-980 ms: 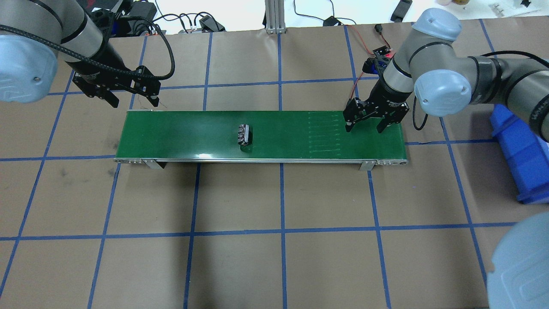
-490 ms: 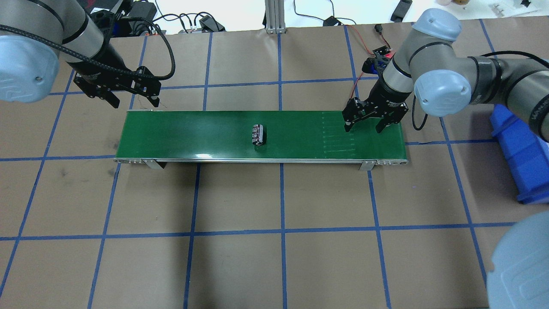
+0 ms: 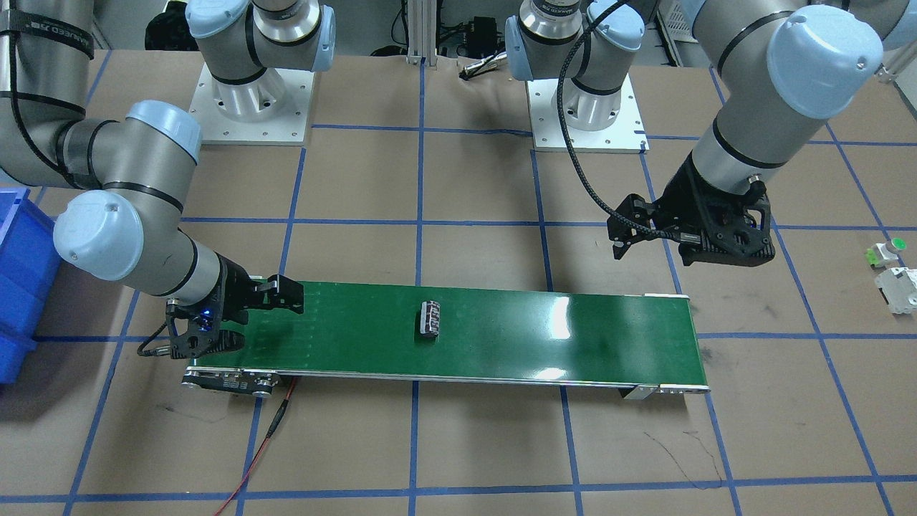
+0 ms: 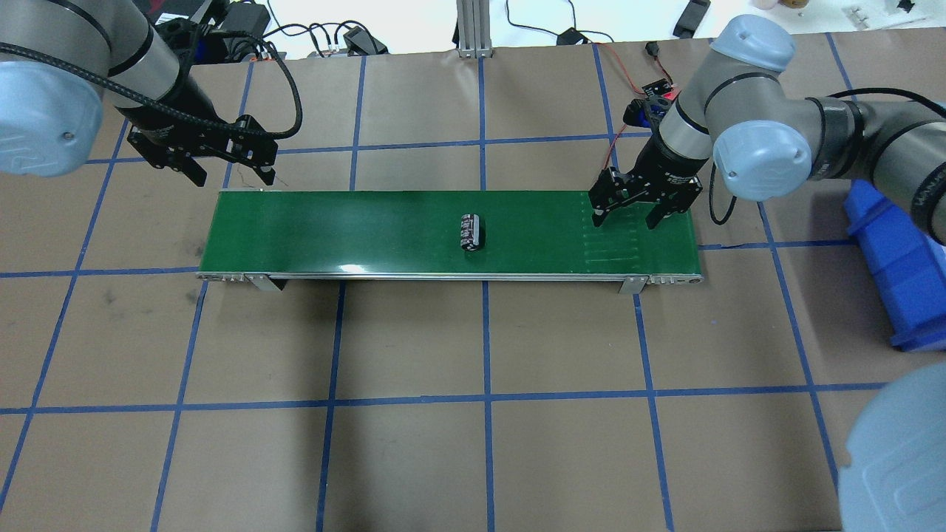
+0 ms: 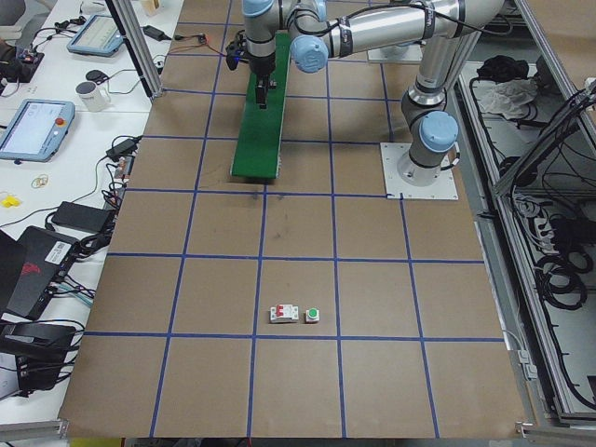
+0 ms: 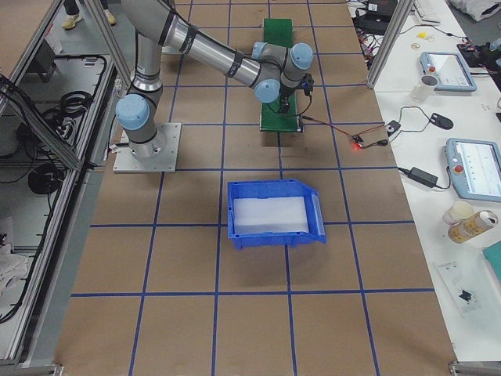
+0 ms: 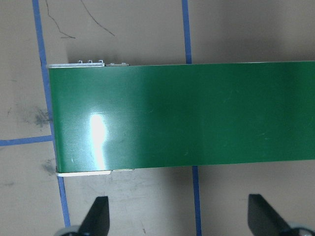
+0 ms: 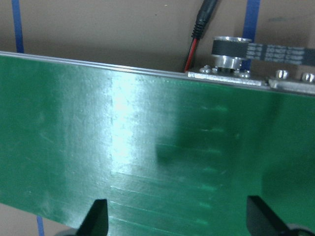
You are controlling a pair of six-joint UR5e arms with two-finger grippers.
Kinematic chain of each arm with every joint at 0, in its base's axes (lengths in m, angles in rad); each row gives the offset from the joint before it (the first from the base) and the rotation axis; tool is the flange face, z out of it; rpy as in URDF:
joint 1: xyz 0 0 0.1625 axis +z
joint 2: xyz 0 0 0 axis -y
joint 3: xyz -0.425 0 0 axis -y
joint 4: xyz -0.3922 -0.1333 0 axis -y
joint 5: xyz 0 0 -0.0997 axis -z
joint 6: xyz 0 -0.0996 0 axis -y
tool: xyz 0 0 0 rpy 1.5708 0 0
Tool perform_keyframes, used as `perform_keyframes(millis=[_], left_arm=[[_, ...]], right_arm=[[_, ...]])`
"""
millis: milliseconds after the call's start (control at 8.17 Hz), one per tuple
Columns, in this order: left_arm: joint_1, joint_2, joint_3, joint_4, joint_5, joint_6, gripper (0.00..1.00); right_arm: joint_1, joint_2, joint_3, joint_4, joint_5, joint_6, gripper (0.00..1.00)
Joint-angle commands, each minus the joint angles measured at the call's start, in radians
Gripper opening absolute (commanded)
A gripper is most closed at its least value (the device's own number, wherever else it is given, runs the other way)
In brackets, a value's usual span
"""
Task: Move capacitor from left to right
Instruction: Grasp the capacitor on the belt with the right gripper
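The capacitor (image 4: pixel 471 232), a small dark oblong block, lies across the green belt (image 4: pixel 332 229) near its middle; it also shows in the front-facing view (image 3: pixel 430 318). My left gripper (image 4: pixel 233 176) is open and empty, hovering just behind the belt's left end; the left wrist view (image 7: pixel 178 219) shows only bare table between its fingers. My right gripper (image 4: pixel 626 220) is open and empty over the belt's right end, well to the right of the capacitor. The right wrist view (image 8: pixel 178 219) shows bare belt and no capacitor.
A blue bin (image 4: pixel 902 266) stands on the table to the right of the belt. A white switch block (image 3: pixel 899 287) and a green button piece (image 3: pixel 885 251) lie far out on the left side. Cables and the belt motor (image 8: pixel 231 49) are behind the belt's right end.
The capacitor has travelled to the right along the belt. The right gripper has not moved. The left gripper has stayed put.
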Motion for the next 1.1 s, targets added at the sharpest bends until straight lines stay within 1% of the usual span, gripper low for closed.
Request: perform_keyframes(millis=[0,367,612,857,980], left_arm=[[0.0,-0.002,0.0,-0.001,-0.001,-0.004,1.0],[0.0,-0.002,0.0,-0.001,-0.001,-0.005,1.0],[-0.001,-0.002,-0.002,-0.001,-0.001,-0.005,1.0],[0.0,-0.002,-0.002,-0.001,-0.001,-0.007,1.0],[-0.001,-0.003,-0.002,-0.001,-0.001,-0.007,1.0]], right_arm=[[0.0,0.003,0.001,-0.05,0.003,0.052,1.0],[0.005,0.007,0.003,-0.051,0.002,0.068,1.0],[0.041,0.007,0.001,-0.053,-0.016,0.081,1.0],[0.069,0.007,0.003,-0.07,-0.018,0.159,1.0],[0.081,0.007,0.003,-0.07,-0.02,0.163,1.0]])
